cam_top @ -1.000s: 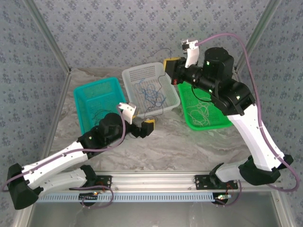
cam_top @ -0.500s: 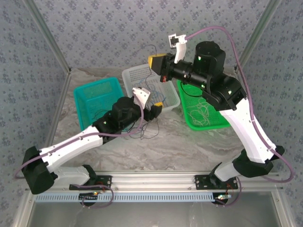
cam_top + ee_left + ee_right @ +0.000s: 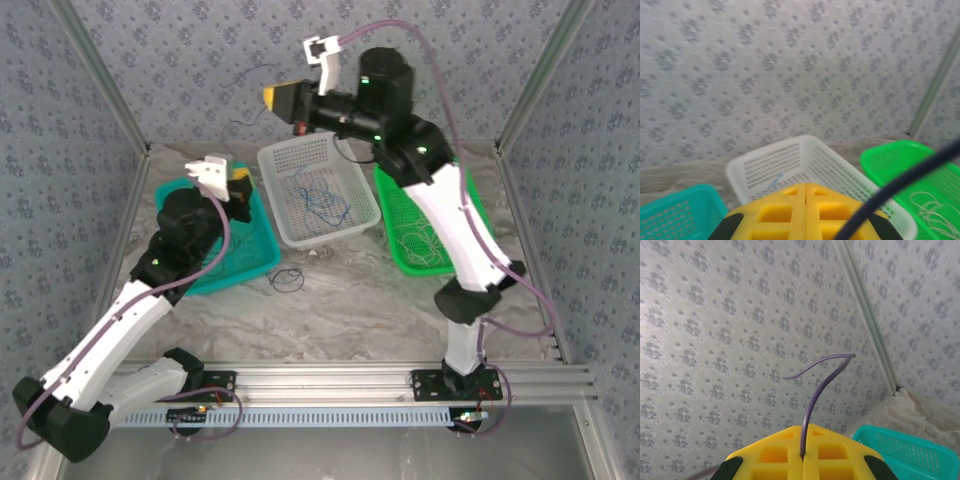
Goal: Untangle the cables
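The right claw (image 3: 804,436) is squeezed shut on a thin purple wire (image 3: 816,388) that curls up out of its tip. This claw is held high, near the back wall. The left claw (image 3: 805,191) is shut tight too. A blurry dark wire (image 3: 900,182) runs across it, and I cannot tell if it is pinched. This claw hangs over the teal basket (image 3: 262,245). Blue wires (image 3: 322,195) lie in the white basket (image 3: 300,150), and white wires (image 3: 415,243) lie in the green basket (image 3: 395,215). A black wire loop (image 3: 287,281) lies on the table (image 3: 350,300).
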`<action>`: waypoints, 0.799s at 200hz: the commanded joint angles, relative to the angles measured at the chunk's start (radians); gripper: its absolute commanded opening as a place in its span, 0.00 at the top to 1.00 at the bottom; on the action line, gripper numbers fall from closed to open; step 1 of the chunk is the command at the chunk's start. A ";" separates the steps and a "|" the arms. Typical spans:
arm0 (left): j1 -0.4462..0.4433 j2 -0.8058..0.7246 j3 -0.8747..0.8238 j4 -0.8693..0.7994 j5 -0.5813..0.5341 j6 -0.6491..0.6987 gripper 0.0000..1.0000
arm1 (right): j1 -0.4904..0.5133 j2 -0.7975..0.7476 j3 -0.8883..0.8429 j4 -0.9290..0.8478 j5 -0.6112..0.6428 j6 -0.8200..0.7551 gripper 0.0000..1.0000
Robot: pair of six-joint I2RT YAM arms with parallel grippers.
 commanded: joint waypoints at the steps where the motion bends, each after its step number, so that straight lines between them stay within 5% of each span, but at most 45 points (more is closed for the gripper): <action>1: 0.081 -0.009 -0.030 -0.113 -0.014 0.018 1.00 | -0.001 0.113 0.026 0.051 -0.084 0.050 0.99; 80: 0.283 0.134 -0.215 -0.026 0.012 -0.135 1.00 | 0.014 0.408 0.056 0.160 -0.099 0.105 0.92; 110: 0.323 0.197 -0.227 -0.076 0.027 -0.213 1.00 | 0.032 0.504 0.056 0.141 -0.085 0.126 0.73; 128: 0.327 0.212 -0.235 -0.102 0.058 -0.238 1.00 | 0.035 0.554 0.056 0.126 -0.063 0.146 0.41; 160: 0.333 0.235 -0.244 -0.143 0.086 -0.274 1.00 | 0.028 0.606 0.074 0.103 -0.072 0.191 0.02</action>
